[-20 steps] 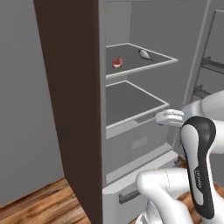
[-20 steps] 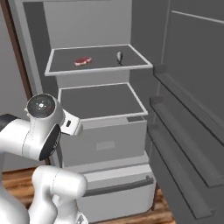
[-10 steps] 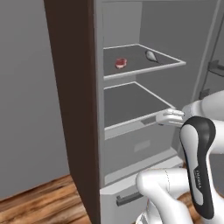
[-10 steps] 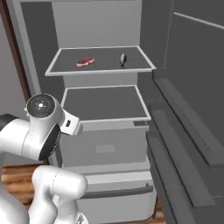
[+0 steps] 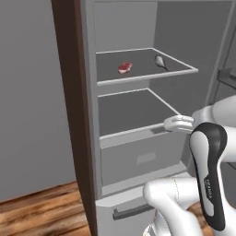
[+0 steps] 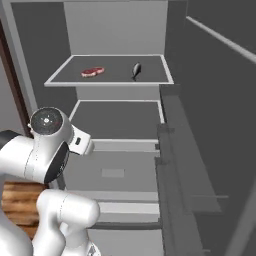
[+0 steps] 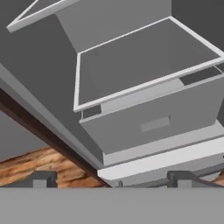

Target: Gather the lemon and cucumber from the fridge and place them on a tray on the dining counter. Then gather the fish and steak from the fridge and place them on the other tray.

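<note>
Steak [image 5: 125,68] mid-shelf (clear of edges); gripper [image 7: 111,179] jaws apart.

Fridge [image 5: 133,27] interior rendered matt dark grey, shelves [image 5: 131,110] pale-edged and smooth, floor [image 5: 41,212] seen as glossy wood planks

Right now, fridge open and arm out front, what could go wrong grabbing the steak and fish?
1. The steak and fish lie around the middle of the upper shelf, while the open gripper faces the lower shelf; the arm may clip a shelf edge on the way up.
2. The fish is small and thin, so the grasp may slip.
3. The fridge door stands close on the right, limiting swing.
</note>
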